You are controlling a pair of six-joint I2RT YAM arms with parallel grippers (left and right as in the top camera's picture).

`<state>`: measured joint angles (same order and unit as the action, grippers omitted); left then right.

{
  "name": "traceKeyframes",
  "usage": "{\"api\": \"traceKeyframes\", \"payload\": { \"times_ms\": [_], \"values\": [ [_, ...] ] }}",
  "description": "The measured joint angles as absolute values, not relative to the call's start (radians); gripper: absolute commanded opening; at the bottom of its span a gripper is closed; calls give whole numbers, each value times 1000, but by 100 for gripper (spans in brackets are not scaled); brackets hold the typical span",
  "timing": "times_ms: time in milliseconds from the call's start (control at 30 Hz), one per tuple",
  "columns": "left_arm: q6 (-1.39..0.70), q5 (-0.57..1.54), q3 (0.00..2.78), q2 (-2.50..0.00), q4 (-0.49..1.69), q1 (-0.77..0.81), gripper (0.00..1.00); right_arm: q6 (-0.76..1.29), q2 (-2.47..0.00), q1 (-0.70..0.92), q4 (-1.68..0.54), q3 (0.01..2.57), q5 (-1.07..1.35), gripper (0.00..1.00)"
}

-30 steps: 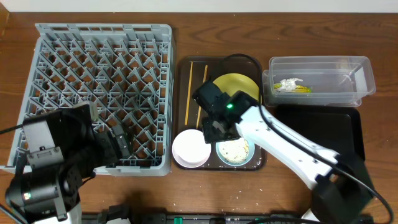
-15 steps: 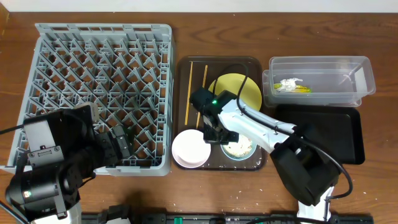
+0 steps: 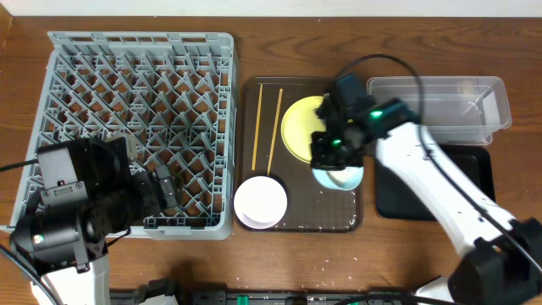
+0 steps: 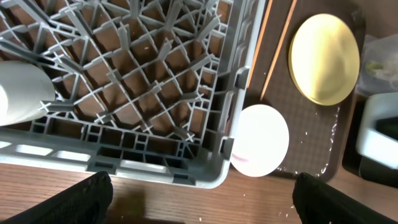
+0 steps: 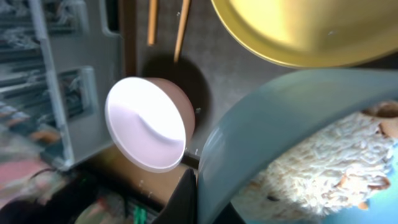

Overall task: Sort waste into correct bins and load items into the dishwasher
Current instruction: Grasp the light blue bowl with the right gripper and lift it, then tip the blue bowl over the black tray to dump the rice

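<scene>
right wrist shows my right gripper pinching the rim of the light-blue bowl, one dark finger outside its wall and the rice scraps lying inside. overhead, that bowl is at the right side of the brown serving tray, just beside the yellow plate and apart from the white bowl. my left gripper has its fingers spread wide over the dish rack near its corner.
</scene>
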<state>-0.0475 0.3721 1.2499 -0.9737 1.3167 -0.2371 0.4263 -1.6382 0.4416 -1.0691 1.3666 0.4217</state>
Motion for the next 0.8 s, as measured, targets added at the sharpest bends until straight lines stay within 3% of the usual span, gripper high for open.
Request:
{"api": "traceKeyframes", "payload": {
  "times_ms": [200, 500, 800],
  "values": [
    [-43, 372, 1250, -993, 1328, -237, 93, 209, -1624, 128, -1132, 1296, 675, 1],
    [-28, 372, 1250, -993, 1328, -237, 93, -54, -1625, -352, -919, 987, 1095, 1],
    [-25, 372, 1250, -993, 1328, -237, 94, -339, -1625, -435, -904, 895, 1372, 1]
  ]
}}
